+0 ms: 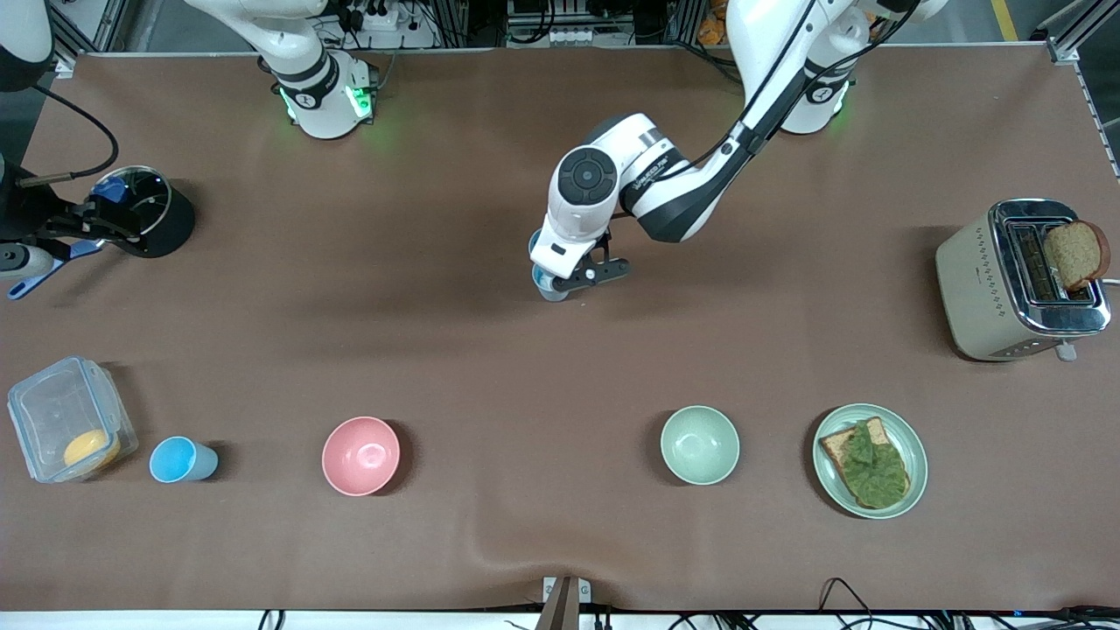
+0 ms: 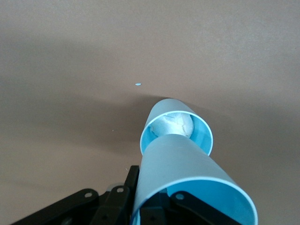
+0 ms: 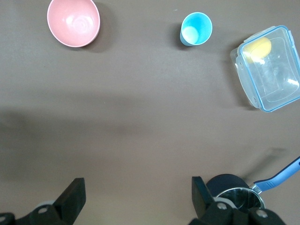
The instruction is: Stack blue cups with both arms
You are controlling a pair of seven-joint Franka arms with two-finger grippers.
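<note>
Mid-frame, the left gripper (image 1: pixel 573 278) clamps one blue cup (image 2: pixel 187 178), tilted over another blue cup (image 2: pixel 178 133) (whitish patch inside), bare cloth around. Third cup (image 1: pixel 179 460) stands lower left beside a lidded box (image 1: pixel 66 411) holding something yellow. Right gripper (image 3: pixel 136 199) gapes wide.

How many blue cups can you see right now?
3. One light-blue plastic cup stands beside the clear container; the left hand holds a second over a third mid-table.

You have a pink bowl (image 1: pixel 360 455) and a green bowl (image 1: pixel 699 444) near the front camera. From the green bowl, the sandwich plate (image 1: pixel 910 446) sits at three o'clock and the toaster (image 1: pixel 989 289) at two o'clock.
</note>
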